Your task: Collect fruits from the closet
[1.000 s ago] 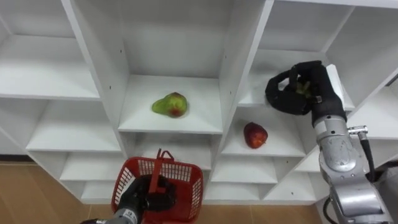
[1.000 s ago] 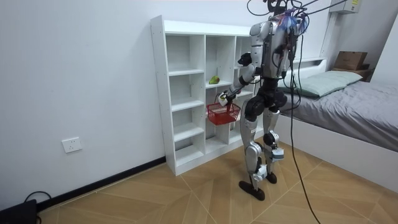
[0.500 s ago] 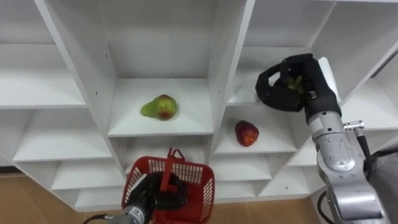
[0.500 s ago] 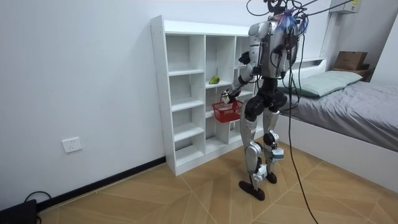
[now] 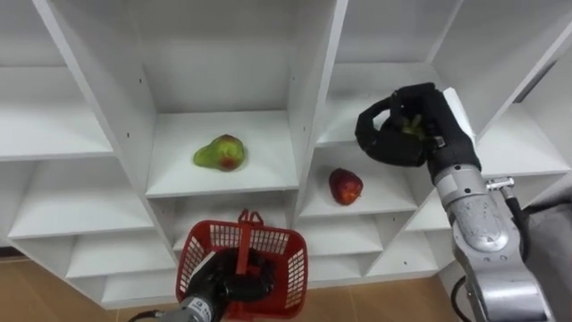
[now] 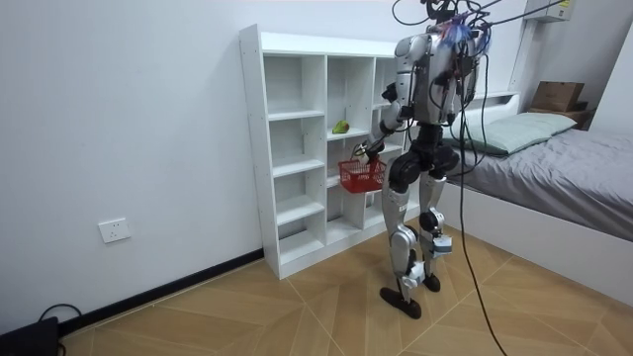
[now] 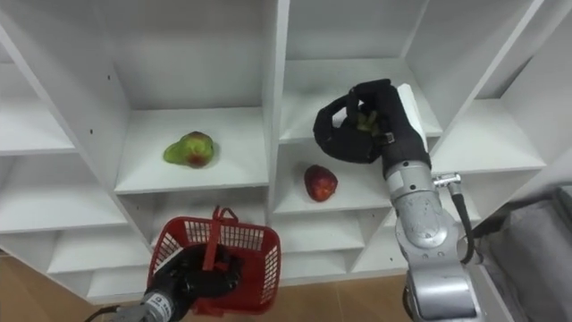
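Closet (image 5: 308,107): white open shelving split into compartments by upright dividers; the robot stands close in front of it, as the room view shows, with a bed (image 6: 564,168) behind it on the room view's right.
Right hand (image 5: 444,134): raised in front of the upper right compartment, just above that shelf's front edge, back of the hand turned toward the right.
Right fingers: curled into a closed ring with the thumb, wrapped round a green fruit (image 5: 410,127) of which little more than a greenish patch shows between them.
Left hand (image 5: 219,284): low at the bottom of the eye views, below the middle column of shelves.
Left fingers: curled round the upright handle of a red basket (image 5: 284,268), which hangs in front of the lower shelves.
Basket contents: cannot tell; the hand and the mesh walls hide the inside.
Pear (image 5: 220,152): green with a red blush, lying on its side on the middle compartment's shelf, left of centre, apart from both hands.
Apple (image 5: 345,186): red, resting on the shelf one level below the right hand, in the right column near the divider, touching neither hand.
Basket in room view (image 6: 358,176): held out at about hip height, between the robot and the closet front.
Floor: wooden boards in a slanting pattern.
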